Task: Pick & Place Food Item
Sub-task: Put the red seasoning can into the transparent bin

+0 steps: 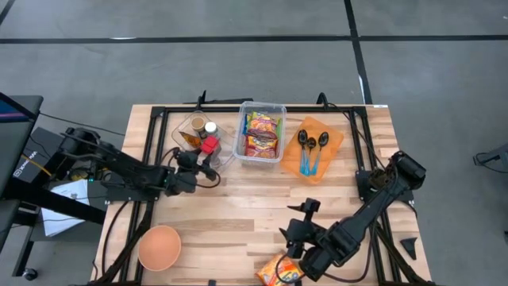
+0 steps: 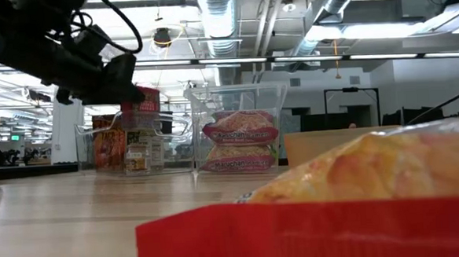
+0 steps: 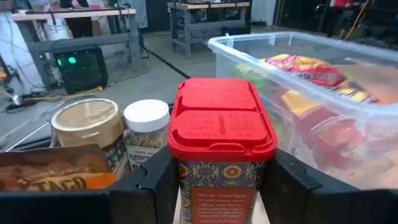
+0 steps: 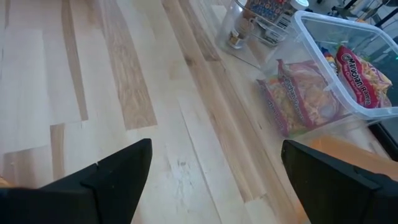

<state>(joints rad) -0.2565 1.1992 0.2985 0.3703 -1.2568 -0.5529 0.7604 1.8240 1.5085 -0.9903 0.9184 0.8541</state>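
A spice container with a red lid (image 3: 221,121) stands upright between the fingers of my left gripper (image 1: 208,156), which is shut on it at the near right corner of a clear bin (image 1: 190,137). The bin holds other jars (image 3: 146,121). The low view shows the container (image 2: 142,109) beside the dark gripper. My right gripper (image 1: 295,222) hovers open over bare wood at the near right, with nothing between its fingers (image 4: 118,177). An orange-yellow food packet (image 1: 279,272) lies flat at the table's near edge, just nearer than that arm. My left gripper pinches the container's two opposite sides (image 3: 180,180) just below the red lid, one finger (image 3: 152,183) on each side. The fingers come in about level from the table's near left. The container stays upright; I cannot tell whether its base rests on anything.
A clear tub of ramen packets (image 1: 262,131) stands at the far middle. An orange tray (image 1: 329,151) with black spoons lies right of it. An orange bowl (image 1: 160,246) sits near left. The middle of the wooden table (image 1: 238,199) is bare.
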